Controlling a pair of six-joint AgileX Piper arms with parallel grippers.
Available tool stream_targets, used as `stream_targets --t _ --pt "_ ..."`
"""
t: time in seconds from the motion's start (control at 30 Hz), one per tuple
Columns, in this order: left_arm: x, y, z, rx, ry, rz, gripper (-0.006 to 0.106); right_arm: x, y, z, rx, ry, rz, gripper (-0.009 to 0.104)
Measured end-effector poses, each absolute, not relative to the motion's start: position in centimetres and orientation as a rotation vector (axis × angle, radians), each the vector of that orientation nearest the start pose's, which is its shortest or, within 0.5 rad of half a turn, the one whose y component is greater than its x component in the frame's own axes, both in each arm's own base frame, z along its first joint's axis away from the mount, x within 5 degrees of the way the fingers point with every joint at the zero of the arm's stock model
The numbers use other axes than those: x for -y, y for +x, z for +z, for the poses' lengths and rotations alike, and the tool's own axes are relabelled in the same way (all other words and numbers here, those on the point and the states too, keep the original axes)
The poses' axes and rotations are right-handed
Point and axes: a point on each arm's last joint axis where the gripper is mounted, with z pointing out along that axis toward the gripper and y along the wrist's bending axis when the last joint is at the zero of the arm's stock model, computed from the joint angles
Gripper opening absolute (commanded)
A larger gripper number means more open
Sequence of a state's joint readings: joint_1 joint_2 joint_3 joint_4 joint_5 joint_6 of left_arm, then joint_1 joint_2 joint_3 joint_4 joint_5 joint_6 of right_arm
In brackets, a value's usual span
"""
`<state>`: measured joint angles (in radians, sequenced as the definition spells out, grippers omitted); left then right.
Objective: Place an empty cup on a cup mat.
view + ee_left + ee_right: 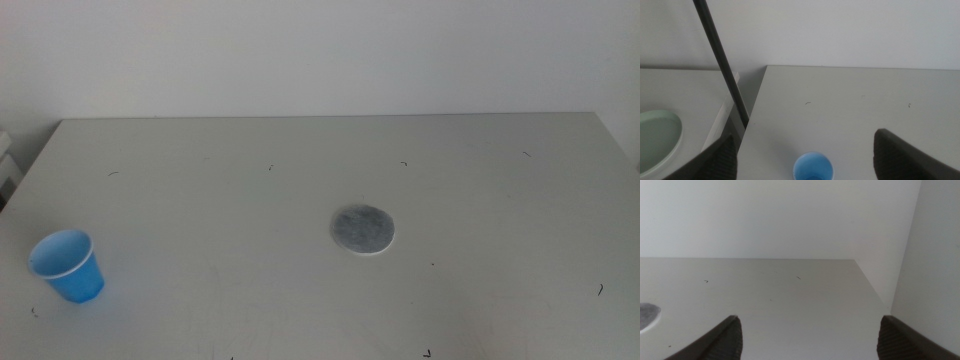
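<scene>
The blue cup stands upright and empty at the table's near left; it also shows in the left wrist view, between and beyond the left jaws. The grey cup mat lies flat near the table's middle, well to the right of the cup; its edge shows in the right wrist view. My left gripper is open and empty, raised back from the cup. My right gripper is open and empty over the table's right part. Neither arm shows in the middle view.
The grey table ends at a white wall behind. Off the table's left edge stand a thin dark pole and a lower white surface with a pale green plate. The table's right edge is near.
</scene>
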<state>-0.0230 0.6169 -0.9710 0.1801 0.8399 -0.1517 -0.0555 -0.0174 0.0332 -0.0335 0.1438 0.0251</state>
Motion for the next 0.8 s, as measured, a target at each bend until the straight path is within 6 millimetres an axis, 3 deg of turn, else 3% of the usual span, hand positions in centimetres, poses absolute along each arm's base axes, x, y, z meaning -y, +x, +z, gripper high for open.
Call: stream_targets --t 0.23,0.43,0.6,0.8 --pt "-1.0 12.6 43.4 -2.016 -0.103 0.103 0.105 0.4 5.6 19.0 -1.643 0.043 -0.053 0.094" --pt "-1.0 15.2 44.1 -2.087 -0.110 0.112 0.105 0.4 5.6 19.0 -1.643 0.043 -0.053 0.094" --pt "-1.0 17.0 44.0 -2.205 -0.126 0.127 0.105 0.4 5.6 19.0 -1.643 0.043 -0.053 0.094" --pt "-1.0 18.9 42.3 -2.362 -0.139 0.142 0.105 0.4 5.6 19.0 -1.643 0.043 -0.053 0.094"
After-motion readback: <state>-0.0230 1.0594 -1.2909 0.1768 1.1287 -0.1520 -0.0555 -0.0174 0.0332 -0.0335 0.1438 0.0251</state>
